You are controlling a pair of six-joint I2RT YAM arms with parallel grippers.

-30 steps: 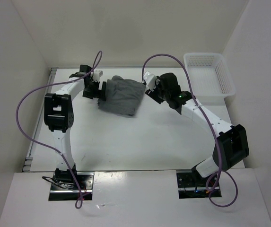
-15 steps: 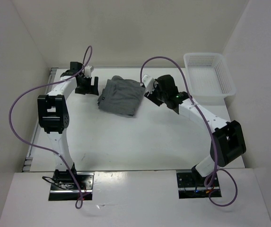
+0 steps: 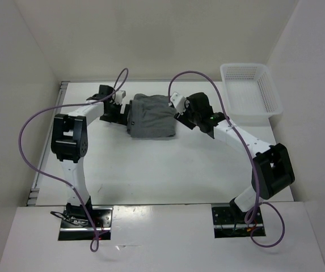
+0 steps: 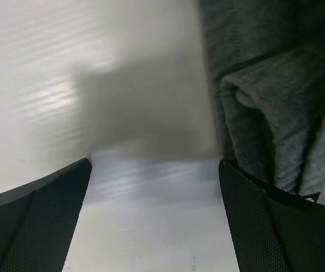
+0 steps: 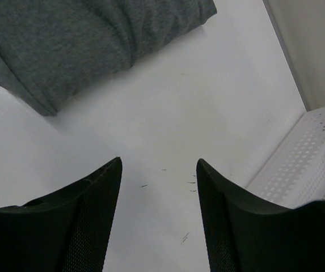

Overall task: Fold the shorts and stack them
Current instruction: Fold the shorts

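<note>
The grey shorts (image 3: 152,116) lie as a folded bundle on the white table at the back centre. My left gripper (image 3: 122,113) is open and empty at the bundle's left edge; in the left wrist view its right finger (image 4: 275,226) touches the grey folds (image 4: 270,113) and bare table lies between the jaws. My right gripper (image 3: 179,113) is open and empty at the bundle's right edge; in the right wrist view the shorts (image 5: 83,39) lie beyond the fingertips, apart from them.
A white mesh basket (image 3: 250,89) stands at the back right corner; its edge shows in the right wrist view (image 5: 304,164). White walls close in the table at the back and both sides. Purple cables loop above both arms.
The left gripper moved a little left and back to the bundle's left edge. The shorts have shifted a little right and look more compact. The right gripper moved slightly closer to the bundle.
</note>
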